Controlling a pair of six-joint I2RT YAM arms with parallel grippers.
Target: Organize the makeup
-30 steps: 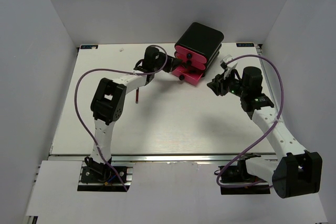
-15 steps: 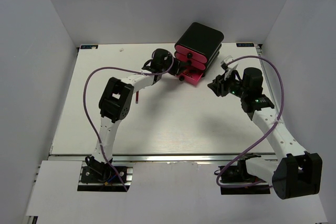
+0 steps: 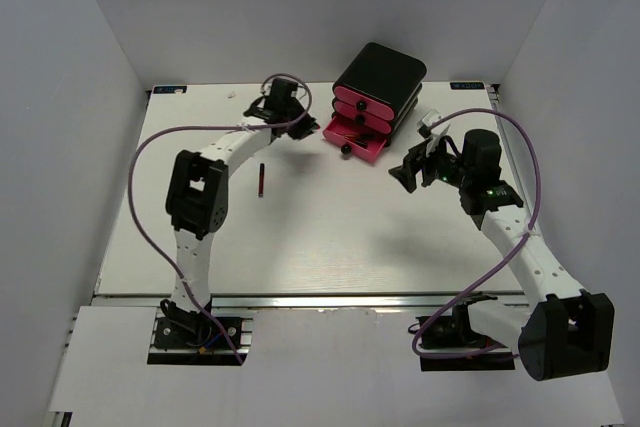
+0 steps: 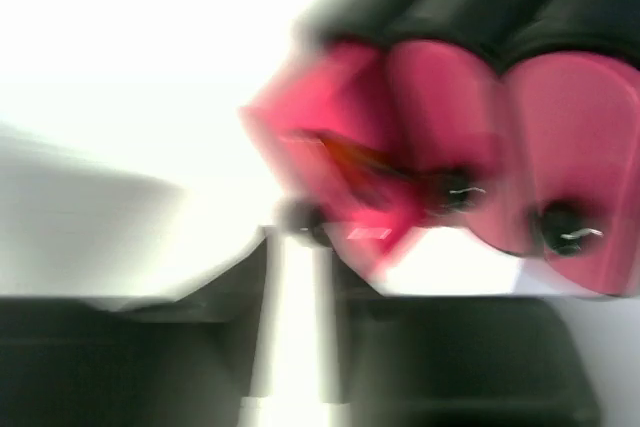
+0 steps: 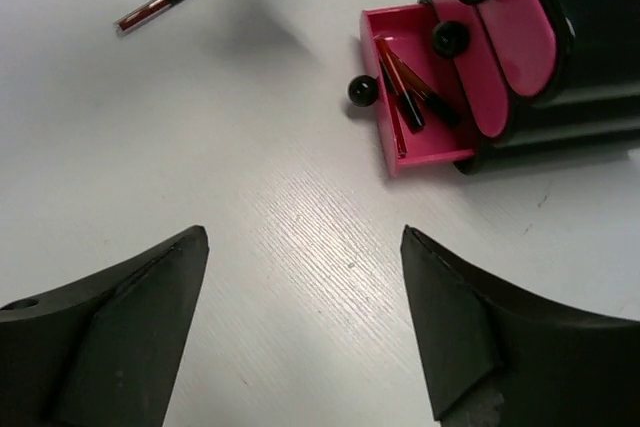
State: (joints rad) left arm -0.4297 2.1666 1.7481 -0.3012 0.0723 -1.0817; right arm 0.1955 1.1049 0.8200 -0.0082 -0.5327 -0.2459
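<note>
— Over the worktop (image 3: 330,237), from the high camera, what lies where?

— One dark red pencil stick (image 3: 261,180) lies alone on the white surface, left of centre. At the far edge stands the black box (image 3: 385,72) with three pink drawers. Its bottom drawer (image 3: 355,139) is pulled out toward the arms, and the two above it are closed.

— And the arms?

— The left tool (image 3: 283,112) hovers near the far edge, left of the box and apart from it, beyond the pencil stick. From up here I cannot tell whether its fingers are apart or together. The right tool (image 3: 405,169) hangs just right of the open drawer, fingers spread, nothing between them.

— Left wrist camera?

— Heavily smeared. Pink drawer fronts fill the upper right, and the bottom drawer (image 4: 320,147) juts out at their left with something reddish inside. The dark fingers along the lower edge show only a narrow pale strip between them, so with this blur I cannot tell how they stand.

— Right wrist camera?

— Sharp. Its two black fingers (image 5: 120,337) stand wide apart, with bare worktop between them. Beyond them the open drawer holds a few thin sticks (image 5: 405,87), dark and red, lying lengthwise. The pencil stick (image 5: 157,5) lies at the upper left, well apart from the drawer.
</note>
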